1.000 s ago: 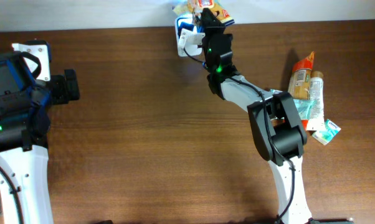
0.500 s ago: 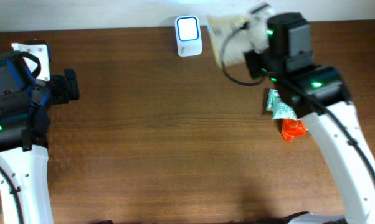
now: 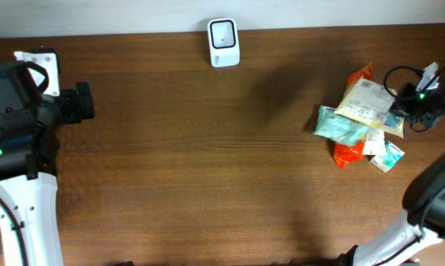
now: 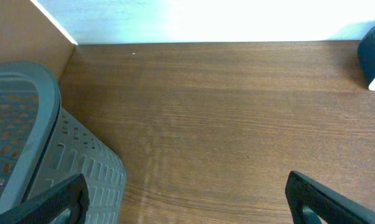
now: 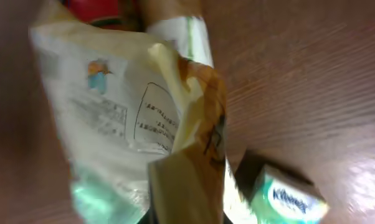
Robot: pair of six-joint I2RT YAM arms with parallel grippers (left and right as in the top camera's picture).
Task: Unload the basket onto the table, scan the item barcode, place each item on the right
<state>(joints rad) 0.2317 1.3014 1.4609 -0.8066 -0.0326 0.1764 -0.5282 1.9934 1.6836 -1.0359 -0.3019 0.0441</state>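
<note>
**Packet back from the scanner, not yet let go**

The right gripper (image 3: 409, 102) has swung away from the white box-shaped barcode scanner (image 3: 223, 43) at the far edge of the brown wooden table (image 3: 208, 170); it now sits at the right side, jaws pinched tight on one edge of the cream printed plastic packet (image 3: 367, 103). The packet was at the scanner a second ago, so the scan pass looks done and putting down is likely the step in hand; whether a read registered cannot be told.

The packet rests over a heap: a teal soft tissue pack (image 3: 339, 125) under its left end, an orange foil pouch (image 3: 346, 154) below, a small white-and-green tissue pack (image 3: 387, 157) just beside. These crowd the drop spot; the packet may slide off them once freed.

The left gripper (image 4: 184, 202) hangs idle at the left, jaws spread wide and empty, a grey perforated plastic basket (image 4: 25, 124) beside it; the scanner stands unobstructed.
</note>
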